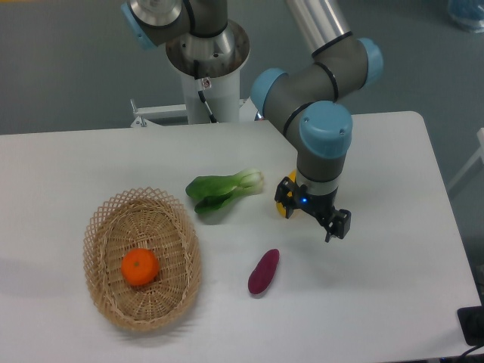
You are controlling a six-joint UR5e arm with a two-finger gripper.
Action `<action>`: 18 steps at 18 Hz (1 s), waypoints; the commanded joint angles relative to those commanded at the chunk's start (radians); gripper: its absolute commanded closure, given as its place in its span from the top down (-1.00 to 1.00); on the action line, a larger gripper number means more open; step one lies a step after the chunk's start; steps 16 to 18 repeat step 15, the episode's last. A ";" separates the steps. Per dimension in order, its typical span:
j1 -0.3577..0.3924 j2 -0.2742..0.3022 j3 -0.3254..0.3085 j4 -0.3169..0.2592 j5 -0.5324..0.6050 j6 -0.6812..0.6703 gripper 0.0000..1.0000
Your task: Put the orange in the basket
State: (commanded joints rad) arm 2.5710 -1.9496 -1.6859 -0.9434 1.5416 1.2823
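Note:
The orange, small, round and bright orange, lies inside the basket, an oval tan wicker basket at the front left of the table. My gripper is far to the right of the basket, at mid-table, pointing down. Its fingers stand apart and hold nothing. One black finger shows at the lower right. The arm's wrist hides part of the gripper from above.
A green bok choy lies between the basket and the gripper. A purple sweet potato lies in front of it. A yellow fruit peeks out at the gripper's left side, mostly hidden. The robot base stands at the back.

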 joint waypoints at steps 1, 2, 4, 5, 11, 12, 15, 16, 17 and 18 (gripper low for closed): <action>0.006 0.000 -0.001 0.005 0.000 0.015 1.00; 0.021 -0.005 0.002 0.011 -0.001 0.040 1.00; 0.031 -0.011 0.008 0.014 0.000 0.080 1.00; 0.041 -0.011 0.009 0.014 -0.001 0.092 1.00; 0.055 -0.017 0.012 0.018 0.003 0.170 1.00; 0.061 -0.017 0.011 0.018 0.005 0.186 1.00; 0.061 -0.012 0.002 0.017 0.028 0.193 1.00; 0.061 -0.012 0.002 0.017 0.028 0.193 1.00; 0.061 -0.012 0.002 0.017 0.028 0.193 1.00; 0.061 -0.012 0.002 0.017 0.028 0.193 1.00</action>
